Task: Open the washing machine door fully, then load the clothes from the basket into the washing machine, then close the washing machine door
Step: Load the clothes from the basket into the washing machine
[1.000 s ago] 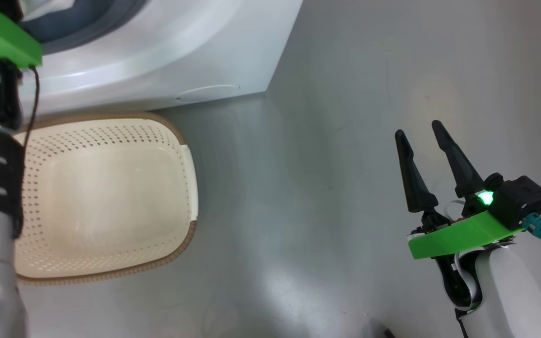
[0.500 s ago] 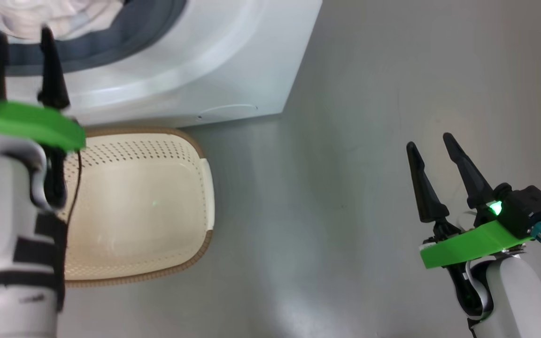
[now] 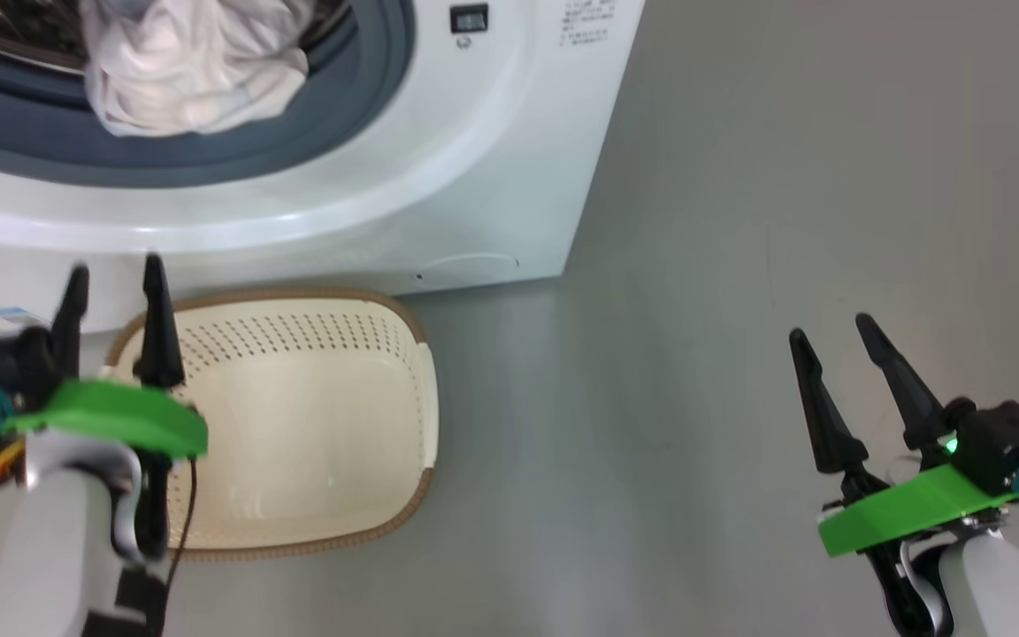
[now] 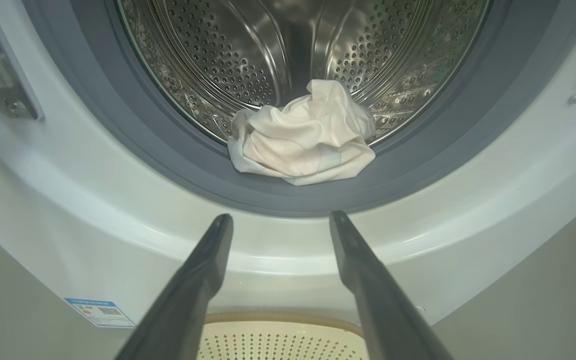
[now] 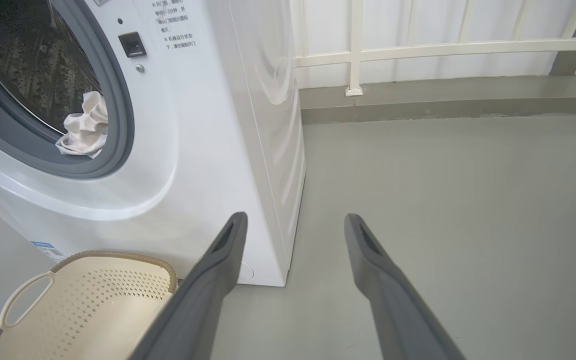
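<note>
Grey floor (image 3: 695, 265), basket (image 3: 427, 389), clothes (image 3: 191, 62) in washing machine (image 3: 509, 133)

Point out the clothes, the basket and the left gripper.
the clothes (image 4: 303, 135): left wrist view, middle of the crumpled bundle.
the basket (image 3: 297, 442): head view, bare perforated floor.
left gripper (image 3: 115, 267): head view, midway between its open fingertips.

We see: washing machine (image 3: 492, 133) white, gasket (image 3: 333, 133) blue-grey, drum (image 4: 208, 60) silver with dotted holes; clothes (image 3: 191, 71) pale white; basket (image 3: 315, 416) cream, dot-perforated, brown woven rim; sticker (image 4: 99, 311) blue; floor (image 3: 695, 265) plain grey; left pincer (image 3: 116, 265) and right pincer (image 3: 831, 326) black, green-bracketed.
</note>
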Tool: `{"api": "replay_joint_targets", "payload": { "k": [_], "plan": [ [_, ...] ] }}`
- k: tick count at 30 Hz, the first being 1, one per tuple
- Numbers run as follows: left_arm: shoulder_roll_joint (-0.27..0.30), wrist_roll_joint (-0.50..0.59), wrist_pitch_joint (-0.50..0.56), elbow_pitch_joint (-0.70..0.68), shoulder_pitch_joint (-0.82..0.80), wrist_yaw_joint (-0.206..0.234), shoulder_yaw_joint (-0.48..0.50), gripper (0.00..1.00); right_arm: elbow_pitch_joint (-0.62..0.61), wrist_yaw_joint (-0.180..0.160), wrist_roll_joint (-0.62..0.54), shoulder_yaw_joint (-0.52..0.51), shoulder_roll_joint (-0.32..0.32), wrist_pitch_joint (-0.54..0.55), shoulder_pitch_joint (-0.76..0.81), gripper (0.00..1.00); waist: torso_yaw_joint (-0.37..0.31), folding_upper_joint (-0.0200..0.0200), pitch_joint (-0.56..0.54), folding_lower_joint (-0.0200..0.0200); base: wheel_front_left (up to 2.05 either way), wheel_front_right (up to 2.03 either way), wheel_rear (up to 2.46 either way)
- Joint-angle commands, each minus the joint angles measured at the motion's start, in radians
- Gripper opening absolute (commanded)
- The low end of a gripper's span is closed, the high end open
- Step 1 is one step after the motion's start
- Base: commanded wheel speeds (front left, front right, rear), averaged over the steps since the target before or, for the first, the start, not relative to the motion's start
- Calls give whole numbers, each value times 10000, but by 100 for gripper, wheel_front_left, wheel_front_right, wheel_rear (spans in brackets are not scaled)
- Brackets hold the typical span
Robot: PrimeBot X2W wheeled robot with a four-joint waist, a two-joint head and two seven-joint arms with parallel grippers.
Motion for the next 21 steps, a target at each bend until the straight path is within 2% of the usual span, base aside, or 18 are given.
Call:
{"api": "replay_joint_targets", "payload": {
  "k": [1, 21],
  "plan": [
    [301, 37, -53, -353, 338, -14, 336, 100, -177, 16, 54, 162, -141, -48, 272, 100, 177, 0, -376, 0, 0, 0, 0],
    [257, 146, -53, -1646, 3335, -15, 377, 100, -44, 16, 221, -9, -431, -48, 1553, 100, 353, 0, -1998, 0, 0, 0, 0]
  ]
}}
